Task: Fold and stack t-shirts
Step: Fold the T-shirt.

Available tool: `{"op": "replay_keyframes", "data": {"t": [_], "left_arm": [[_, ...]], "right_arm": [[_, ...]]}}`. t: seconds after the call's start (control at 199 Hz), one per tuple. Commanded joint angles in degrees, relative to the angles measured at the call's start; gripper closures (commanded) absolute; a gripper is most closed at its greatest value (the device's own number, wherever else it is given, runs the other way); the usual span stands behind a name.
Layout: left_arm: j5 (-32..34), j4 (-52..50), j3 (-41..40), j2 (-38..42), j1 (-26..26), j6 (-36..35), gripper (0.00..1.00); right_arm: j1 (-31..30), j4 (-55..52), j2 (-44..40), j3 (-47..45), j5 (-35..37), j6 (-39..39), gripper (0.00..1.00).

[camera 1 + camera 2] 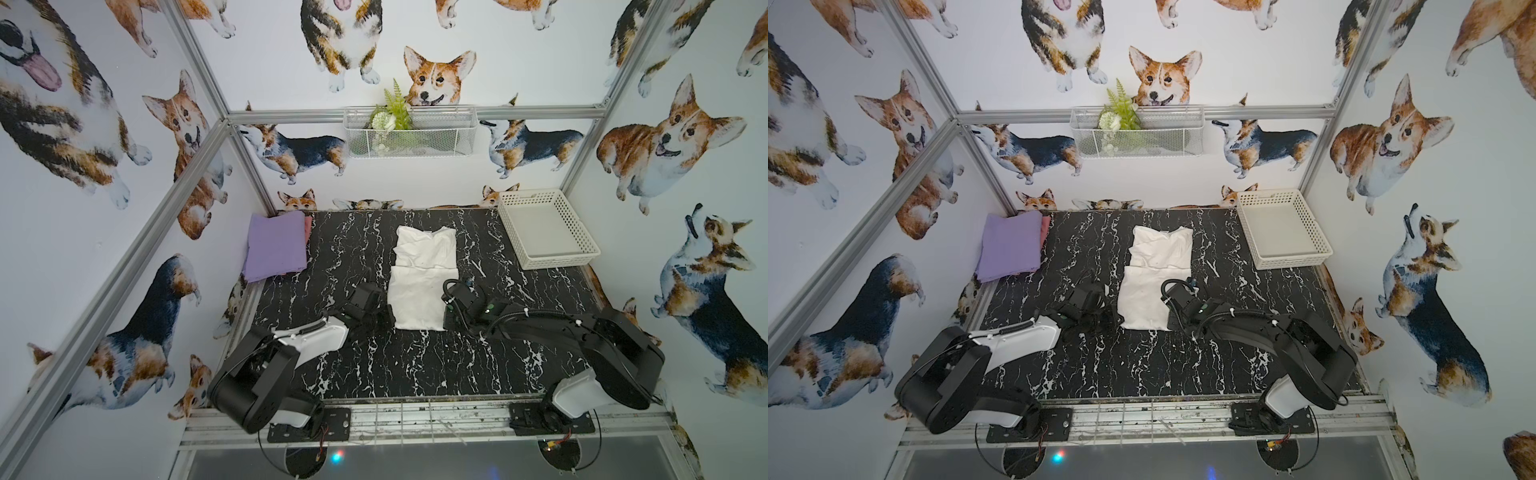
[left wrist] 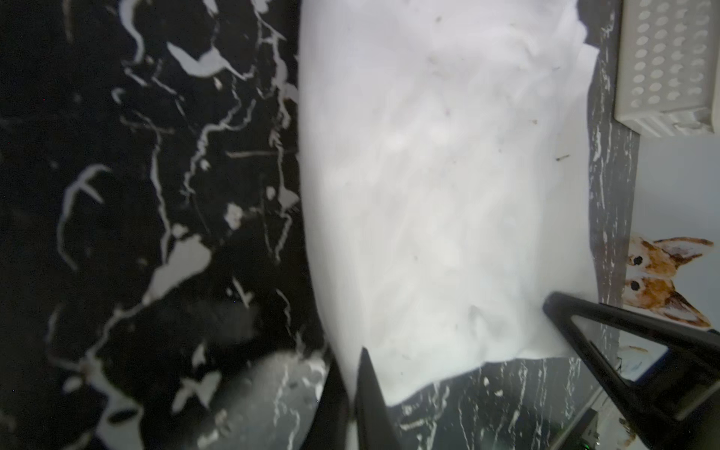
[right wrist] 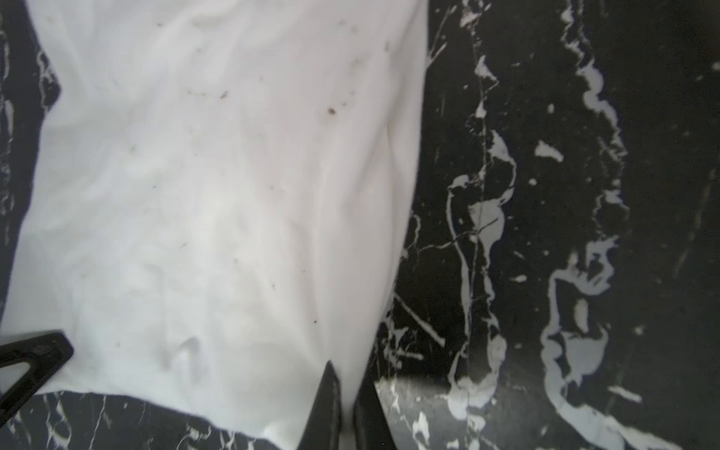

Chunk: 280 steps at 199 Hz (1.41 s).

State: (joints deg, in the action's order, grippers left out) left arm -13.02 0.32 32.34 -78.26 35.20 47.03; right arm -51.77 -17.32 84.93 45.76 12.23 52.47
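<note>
The white t-shirt [image 1: 424, 274] lies in the middle of the black marble table as a long folded strip, with only plain white cloth showing. My left gripper [image 2: 350, 376] is shut on its near left corner, with white cloth pinched between the fingers. My right gripper [image 3: 348, 376] is shut on the near right corner in the same way. In both top views the two grippers [image 1: 390, 321] [image 1: 446, 320] sit low at the strip's near end. The lavender t-shirt [image 1: 276, 247] lies folded at the back left, on top of the pinkish t-shirt [image 1: 308, 228], of which only an edge shows.
A white perforated basket [image 1: 579, 253] stands empty at the back right of the table [image 1: 415, 365]. A wire basket [image 1: 449, 137] holding a green plant hangs on the back wall. Aluminium frame posts and corgi-print walls close in both sides.
</note>
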Motion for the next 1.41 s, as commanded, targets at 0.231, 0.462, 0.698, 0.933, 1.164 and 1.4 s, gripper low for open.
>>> {"op": "replay_keyframes", "data": {"t": [0.231,0.462,0.698,0.933,1.164,1.4], "left_arm": [[19.5,-43.0,5.0,26.6,25.4,20.0,0.98],[33.6,-52.1,11.8,26.6,40.2,30.0,0.98],[44.1,-52.8,24.4,18.7,35.2,18.3,0.96],[38.3,-42.0,24.6,12.7,22.4,6.7,0.96],[32.7,-32.6,23.4,5.2,14.8,1.7,0.96],[27.8,-25.3,24.2,-3.0,7.7,-2.1,0.95]], "right_arm": [[-22.1,-26.6,-12.4,2.5,7.0,15.0,1.00],[-32.4,-33.6,-12.4,9.1,15.2,21.6,1.00],[-22.8,-27.0,-10.3,10.6,21.4,9.7,1.00],[-9.7,-15.5,-5.8,11.3,17.9,-3.1,1.00],[-1.7,-9.5,0.9,14.2,14.6,-10.6,1.00],[3.9,-4.6,8.4,16.7,10.7,-14.1,1.00]]}}
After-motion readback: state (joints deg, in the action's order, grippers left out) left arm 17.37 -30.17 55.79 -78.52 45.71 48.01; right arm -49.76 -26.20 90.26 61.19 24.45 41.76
